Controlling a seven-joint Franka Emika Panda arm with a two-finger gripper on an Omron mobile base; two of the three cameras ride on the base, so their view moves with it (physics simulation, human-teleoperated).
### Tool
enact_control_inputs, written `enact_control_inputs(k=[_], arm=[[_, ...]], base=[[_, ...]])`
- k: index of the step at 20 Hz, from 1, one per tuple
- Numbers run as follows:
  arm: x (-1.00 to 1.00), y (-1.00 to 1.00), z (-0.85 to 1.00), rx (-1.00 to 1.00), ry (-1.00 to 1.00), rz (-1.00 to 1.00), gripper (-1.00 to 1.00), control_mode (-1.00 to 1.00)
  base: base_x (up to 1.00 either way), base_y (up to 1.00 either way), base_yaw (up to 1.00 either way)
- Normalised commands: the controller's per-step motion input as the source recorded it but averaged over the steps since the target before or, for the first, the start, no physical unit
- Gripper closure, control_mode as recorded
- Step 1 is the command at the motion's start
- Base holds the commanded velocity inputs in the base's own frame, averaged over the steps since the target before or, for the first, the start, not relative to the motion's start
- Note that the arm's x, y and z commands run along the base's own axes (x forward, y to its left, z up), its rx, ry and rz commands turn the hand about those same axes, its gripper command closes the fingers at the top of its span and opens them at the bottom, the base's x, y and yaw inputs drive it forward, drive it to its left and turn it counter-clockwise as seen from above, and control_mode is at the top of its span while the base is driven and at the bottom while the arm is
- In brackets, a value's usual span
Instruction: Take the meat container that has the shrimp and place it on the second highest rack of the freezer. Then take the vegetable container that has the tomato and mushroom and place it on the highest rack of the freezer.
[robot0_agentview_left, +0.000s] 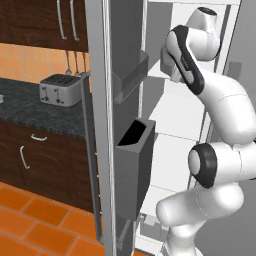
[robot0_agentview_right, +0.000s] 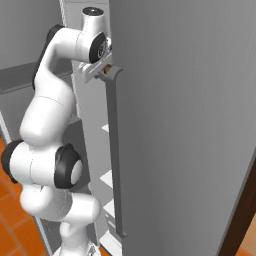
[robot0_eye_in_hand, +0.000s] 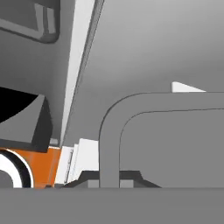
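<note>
The claw (robot0_agentview_right: 103, 71) looks pinched shut around the top of the long handle (robot0_agentview_right: 113, 150) on the freezer (robot0_agentview_right: 185, 125) door.

Open left freezer door (robot0_agentview_left: 97, 125) with its grey door bins (robot0_agentview_left: 134, 165) flanks the arm's left, closed right door (robot0_agentview_right: 185, 125) and long handle (robot0_agentview_right: 114, 150) its right; narrow gap to white shelves (robot0_agentview_left: 182, 117) between.
</note>
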Motion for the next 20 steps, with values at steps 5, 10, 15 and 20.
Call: enact_control_inputs(k=[5,10,15,20], arm=[[1.00,-0.27,-0.24,-0.15,0.00,0.00,1.00,-1.00],[1.00,-0.44,-0.33,-0.17,0.02,0.00,1.00,-1.00],[0.58,-0.31,-0.13,-0.11,0.02,0.01,-1.00,-1.00],[-0.85,0.37,-0.26,-0.20,-0.10,0.00,-1.00,-1.00]], base=[[0.00,0.00,0.00],[0.00,0.00,0.00],[0.00,0.00,0.00],[0.00,0.00,0.00]])
